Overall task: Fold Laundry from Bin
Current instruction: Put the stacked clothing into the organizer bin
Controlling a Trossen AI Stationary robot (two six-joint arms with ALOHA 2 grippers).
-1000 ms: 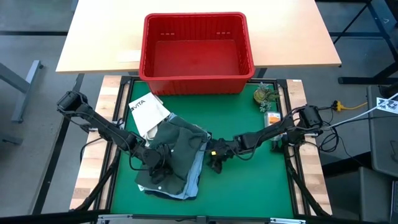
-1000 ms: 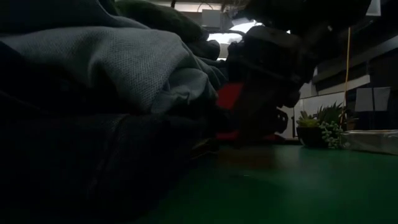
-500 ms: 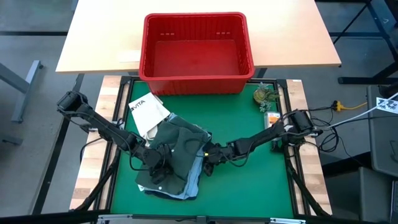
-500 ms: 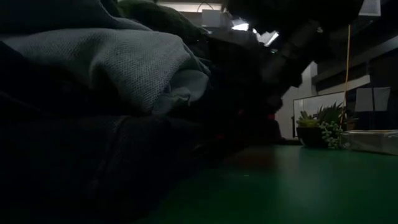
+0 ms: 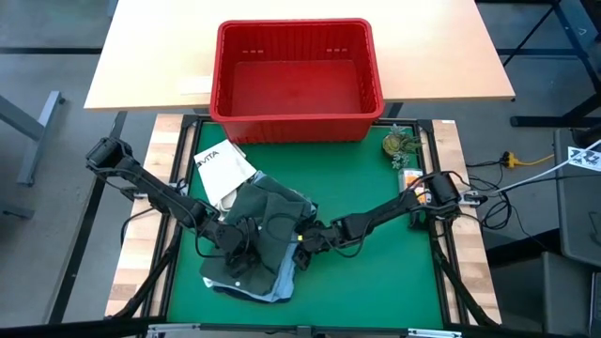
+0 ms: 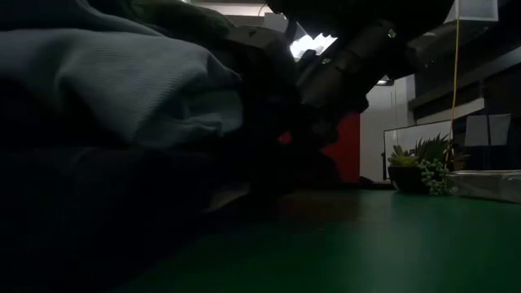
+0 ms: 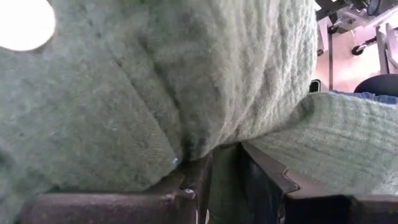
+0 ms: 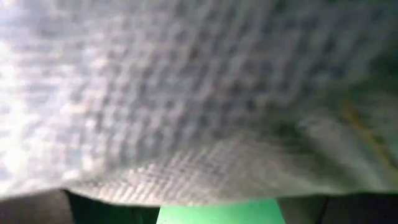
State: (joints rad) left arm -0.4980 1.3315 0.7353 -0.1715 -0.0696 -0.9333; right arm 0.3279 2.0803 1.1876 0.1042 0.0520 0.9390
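Green matting [image 5: 376,272] covers the work table, and on its left half we find the laundry [image 5: 258,242] stacked in a low pile, a dark olive-green piece [image 5: 263,218] uppermost with light blue jeans [image 5: 289,272] showing at the near right edge. We see the left gripper [image 5: 240,246] on top of the pile, jaws nipped onto a fold of the olive-green piece, while the right gripper [image 5: 302,253] sits against the pile's right edge with fingers spread wide, holding nothing we can make out. Beyond the pile we note the bin [image 5: 297,120], red, on the pale wooden table behind, a white tote bag [image 5: 222,169] partly under the laundry, and a small plant [image 5: 397,145] near the mat's far right corner.
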